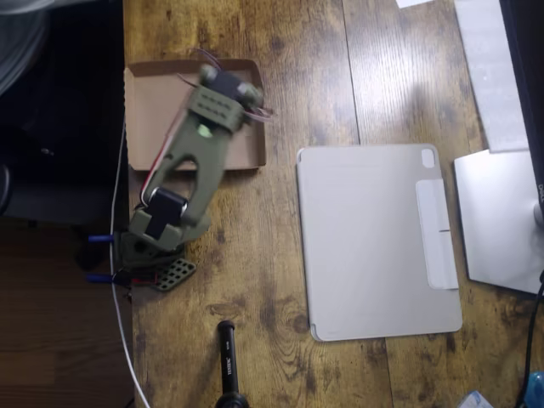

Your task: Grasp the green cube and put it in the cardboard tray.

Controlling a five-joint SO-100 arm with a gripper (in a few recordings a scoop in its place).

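The brown cardboard tray (144,102) lies at the table's upper left, near the left edge. The olive-green arm reaches from its base over the tray and covers the tray's middle and right part. The gripper (228,85) hangs over the tray's upper right area, pointing down, so the wrist motor hides its fingers. A tiny pale mint-green patch (205,132) shows in the arm's outline above the tray. It may be the green cube, but I cannot tell whether it is held, lying in the tray, or part of the arm.
A flat grey tablet cover (378,238) lies right of the tray at the table's middle. A silver device (497,221) sits at the right edge. The arm's base (157,246) is clamped at the left edge, and a black cylinder (228,365) stands at the bottom.
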